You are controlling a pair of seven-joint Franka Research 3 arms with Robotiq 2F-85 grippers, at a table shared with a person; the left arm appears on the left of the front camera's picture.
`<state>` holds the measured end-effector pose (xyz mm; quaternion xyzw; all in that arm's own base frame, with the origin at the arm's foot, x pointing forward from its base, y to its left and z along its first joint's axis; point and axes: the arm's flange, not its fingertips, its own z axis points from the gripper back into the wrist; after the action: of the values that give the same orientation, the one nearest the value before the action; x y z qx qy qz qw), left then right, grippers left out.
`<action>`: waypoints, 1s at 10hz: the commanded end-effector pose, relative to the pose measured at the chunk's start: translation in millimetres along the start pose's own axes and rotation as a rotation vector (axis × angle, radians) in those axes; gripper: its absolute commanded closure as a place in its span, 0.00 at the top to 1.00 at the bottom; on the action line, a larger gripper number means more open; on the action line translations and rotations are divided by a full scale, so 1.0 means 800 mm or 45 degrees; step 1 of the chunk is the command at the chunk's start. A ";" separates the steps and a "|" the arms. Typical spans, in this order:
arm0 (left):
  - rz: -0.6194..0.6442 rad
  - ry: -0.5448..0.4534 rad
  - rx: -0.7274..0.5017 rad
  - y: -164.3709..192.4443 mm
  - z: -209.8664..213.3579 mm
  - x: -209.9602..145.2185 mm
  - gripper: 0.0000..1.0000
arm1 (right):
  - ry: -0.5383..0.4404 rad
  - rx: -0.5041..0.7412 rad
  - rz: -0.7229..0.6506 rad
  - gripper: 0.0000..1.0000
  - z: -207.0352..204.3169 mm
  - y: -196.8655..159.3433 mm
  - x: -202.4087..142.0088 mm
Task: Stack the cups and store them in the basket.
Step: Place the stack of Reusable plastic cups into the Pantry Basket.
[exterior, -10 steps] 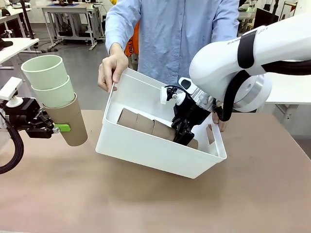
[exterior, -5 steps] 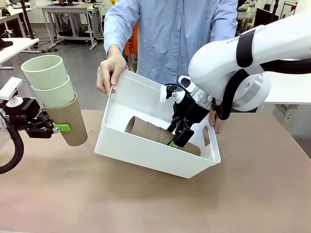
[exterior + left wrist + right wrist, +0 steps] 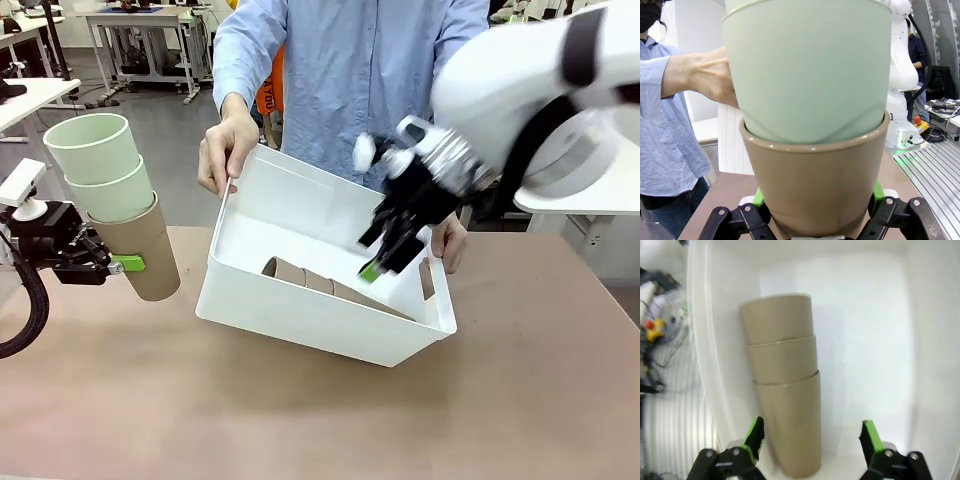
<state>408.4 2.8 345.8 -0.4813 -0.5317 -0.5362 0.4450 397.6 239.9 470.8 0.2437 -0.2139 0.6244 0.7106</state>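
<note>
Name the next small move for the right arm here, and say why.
Probably lift the right end effector clear of the basket. Its jaws stand open above the three tan cups, which lie nested inside, untouched by it. The left end effector holds a stack of one tan and two mint cups, which likely needs that room.

light: bright, even | blur: right hand point(image 3: 382, 262) motion-smeared | glare: basket point(image 3: 860, 330) interior overexposed

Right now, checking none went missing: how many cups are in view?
6. Three nested tan-brown cups lie in the white basket; the left pincer holds a fourth tan-brown cup with two mint green cups stacked inside.
</note>
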 end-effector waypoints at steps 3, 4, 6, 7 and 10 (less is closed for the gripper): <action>-0.017 -0.009 -0.006 -0.002 -0.001 0.006 0.86 | -0.320 0.075 -0.022 1.00 0.172 0.015 -0.060; -0.017 -0.009 -0.006 -0.002 -0.001 0.006 0.86 | -0.332 0.060 -0.038 1.00 0.196 0.015 -0.079; -0.017 -0.009 -0.006 -0.002 -0.001 0.006 0.86 | -0.369 0.047 -0.038 1.00 0.214 0.010 -0.114; -0.017 -0.009 -0.006 -0.002 -0.001 0.006 0.86 | -0.414 0.045 0.001 1.00 0.222 0.011 -0.137; -0.017 -0.009 -0.006 -0.002 -0.001 0.006 0.86 | -0.444 -0.037 0.053 1.00 0.229 0.024 -0.158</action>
<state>408.3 2.6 345.8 -0.4814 -0.5316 -0.5363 0.4450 369.4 27.2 541.2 0.3369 -0.3237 0.5809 0.6665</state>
